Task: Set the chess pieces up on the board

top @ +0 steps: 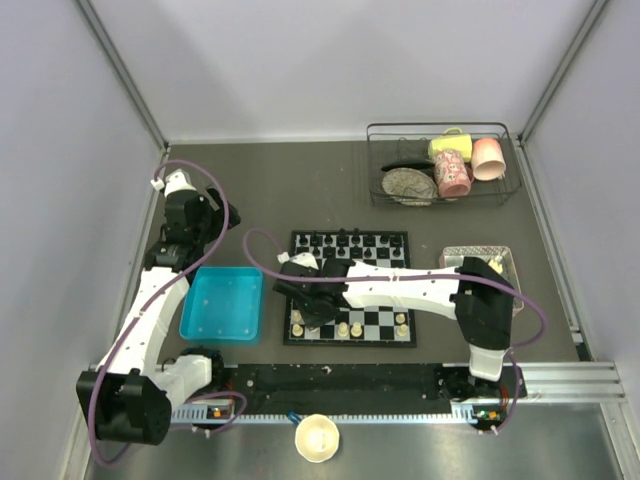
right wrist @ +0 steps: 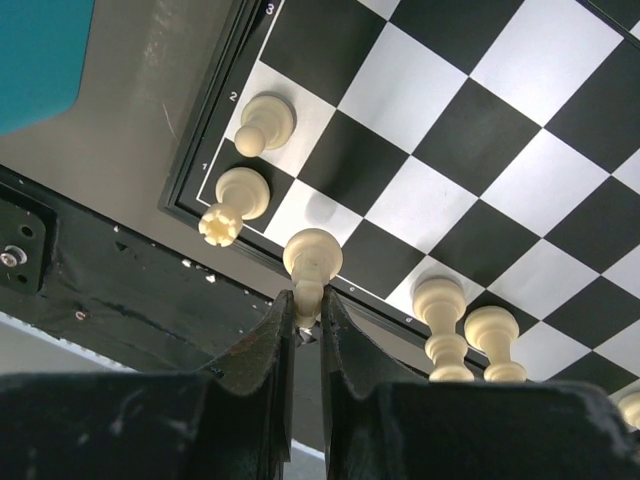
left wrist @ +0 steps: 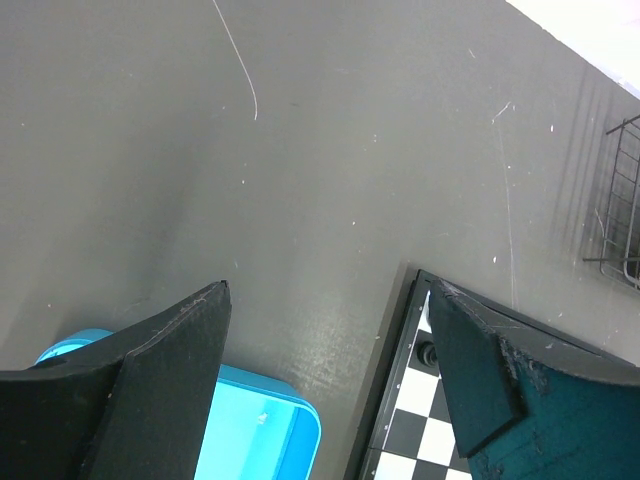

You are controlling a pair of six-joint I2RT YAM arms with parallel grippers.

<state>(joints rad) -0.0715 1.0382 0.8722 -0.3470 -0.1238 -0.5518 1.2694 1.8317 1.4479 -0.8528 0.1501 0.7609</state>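
Left gripper (left wrist: 328, 290) gapes empty over table (left wrist: 300, 150), board (left wrist: 405, 425) corner at lower right. Right gripper (right wrist: 308, 300) clamps a cream piece (right wrist: 312, 258) by its head, base down over board's lower-left edge, frame centre-bottom. Likely light, rigid, slick, tippy; pinch the narrow neck.

Tightest bit is the near left corner of the flat black-and-white chequered chessboard (right wrist: 410, 85): a cream rook (right wrist: 232, 200) and cream pawn (right wrist: 262, 122) stand just beside the right gripper (right wrist: 308, 320), clamped on a round-topped cream piece (right wrist: 313, 262), with two more cream pieces (right wrist: 445, 310) on its other side. The white right arm (top: 400, 285) lies across the board's middle; small black pieces (top: 350, 240) line the far edge. The dark table (left wrist: 300, 200) beyond the shallow blue plastic tray (top: 222, 303) is wide open, only a narrow strip between tray and board
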